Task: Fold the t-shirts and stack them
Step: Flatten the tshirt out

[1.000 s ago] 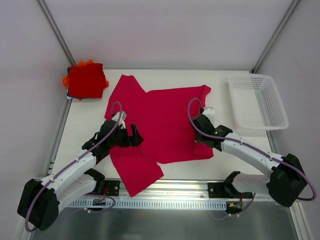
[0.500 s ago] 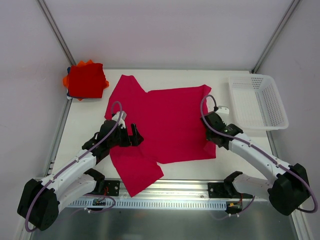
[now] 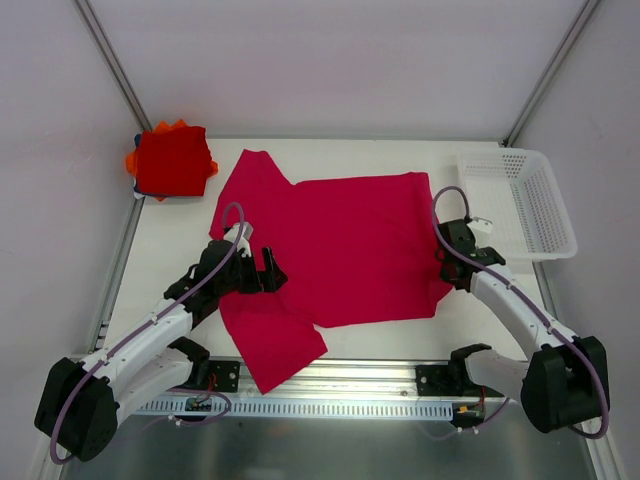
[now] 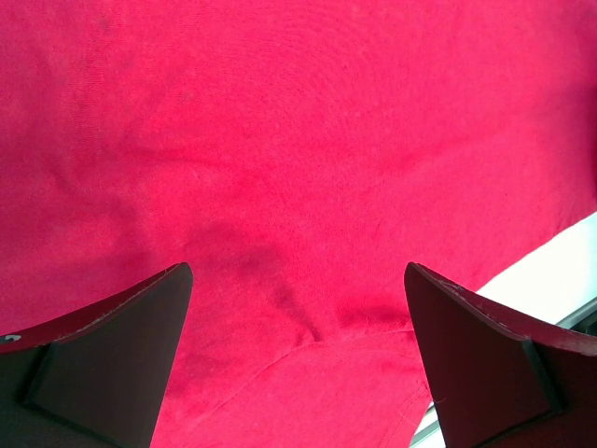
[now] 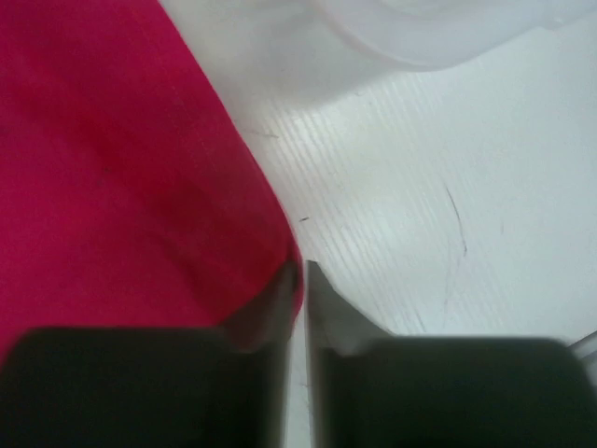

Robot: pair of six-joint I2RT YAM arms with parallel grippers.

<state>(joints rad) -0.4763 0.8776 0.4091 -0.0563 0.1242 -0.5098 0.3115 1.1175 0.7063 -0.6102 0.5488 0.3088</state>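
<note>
A crimson-pink t-shirt (image 3: 340, 250) lies spread flat across the middle of the table, one sleeve hanging toward the front edge. My left gripper (image 3: 272, 272) hovers wide open over its left part; in the left wrist view only pink cloth (image 4: 298, 140) lies under the open gripper (image 4: 297, 280). My right gripper (image 3: 447, 275) sits at the shirt's right edge. In the right wrist view its jaws (image 5: 302, 266) stand almost together, a hairline apart, with the cloth's edge (image 5: 121, 187) at their tips. A folded stack of t-shirts (image 3: 172, 160), red on top of orange, rests at the back left corner.
A white perforated basket (image 3: 515, 205) stands at the back right, just beyond my right gripper; its blurred rim (image 5: 420, 37) shows in the right wrist view. Bare white table (image 5: 448, 233) lies to the right of the shirt's edge.
My right gripper has travelled right with the shirt's edge, drawing the folded-in right side out flat toward the basket. The left arm has not moved.
</note>
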